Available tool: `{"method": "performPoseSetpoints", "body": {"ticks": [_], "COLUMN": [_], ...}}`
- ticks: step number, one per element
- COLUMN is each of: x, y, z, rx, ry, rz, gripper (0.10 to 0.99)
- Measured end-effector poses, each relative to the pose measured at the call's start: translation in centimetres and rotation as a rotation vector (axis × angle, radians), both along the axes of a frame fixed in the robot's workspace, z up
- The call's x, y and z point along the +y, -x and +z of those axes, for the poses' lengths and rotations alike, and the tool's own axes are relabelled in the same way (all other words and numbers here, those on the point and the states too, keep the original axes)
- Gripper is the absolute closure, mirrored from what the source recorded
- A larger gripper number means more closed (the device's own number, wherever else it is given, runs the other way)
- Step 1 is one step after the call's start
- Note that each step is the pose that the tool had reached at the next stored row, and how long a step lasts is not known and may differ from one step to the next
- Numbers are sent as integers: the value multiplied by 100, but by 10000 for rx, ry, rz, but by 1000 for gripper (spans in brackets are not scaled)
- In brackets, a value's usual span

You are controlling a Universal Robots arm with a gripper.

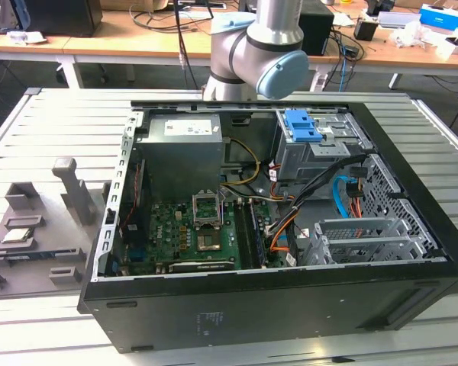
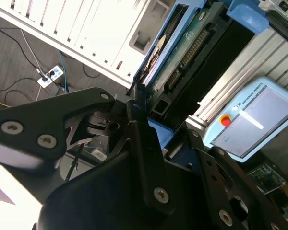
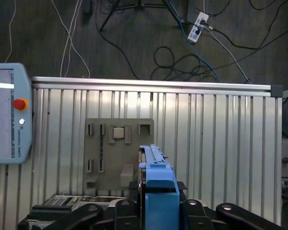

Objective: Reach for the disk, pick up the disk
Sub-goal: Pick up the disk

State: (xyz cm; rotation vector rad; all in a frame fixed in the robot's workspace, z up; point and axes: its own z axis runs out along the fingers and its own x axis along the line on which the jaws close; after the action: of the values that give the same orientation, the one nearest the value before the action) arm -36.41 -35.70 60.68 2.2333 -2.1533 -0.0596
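a: start with the big things. what's in front of you?
b: the slatted aluminium table (image 1: 53, 130). on it the open tower case (image 1: 275, 305) lies on its side, so the boards and drive cage (image 1: 313, 156) face up where your arm can get at them.

a: and off the case?
b: in the first wrist view the teach pendant (image 3: 5, 115) lies at the table's edge, out of the work area. the grey fixture plate (image 3: 103, 158) sits flat on the slats. its pockets look meant to keep loose parts in known spots.

a: where's your disk?
b: in both wrist views the disk (image 3: 156, 165) is up in the gripper (image 3: 158, 206), well above the table. it stands on edge with one blue rail toward the first wrist camera. the second wrist view shows its green circuit-board side.

a: how's the tool?
b: closed down onto the disk, with the black fingers (image 2: 144, 143) on either side of it. gripping across the thin dimension suits a narrow opening, and i'd judge the pick is made.

a: the small stuff?
b: a square chip (image 3: 118, 132) sits in a pocket of the plate. the bare blue latch piece (image 1: 301, 126) on the drive cage isn't your disk.
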Motion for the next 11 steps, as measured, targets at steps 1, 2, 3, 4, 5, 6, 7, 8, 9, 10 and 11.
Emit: {"method": "performPoseSetpoints", "body": {"ticks": [1,2,3,4,5,6,7,8,9,10,11], "x": [0,0,0,0,0,0,0,0,0,0,0], "y": [-4,-7,-9,-10,-13,-14,-15,-17,-19,-20,-21], "z": [-28,-49,-66,-78,-101,-115,-130,-153,-173,-185,-197], "rx": [0,1,1,0,0,-1,0,1,0,0,-1], "ry": [0,1,0,0,0,0,0,0,0,0,-1], "rz": [0,0,0,0,0,0,0,0,0,1,0], "gripper": [718,718,718,718,718,718,718,718,718,718,718]}}
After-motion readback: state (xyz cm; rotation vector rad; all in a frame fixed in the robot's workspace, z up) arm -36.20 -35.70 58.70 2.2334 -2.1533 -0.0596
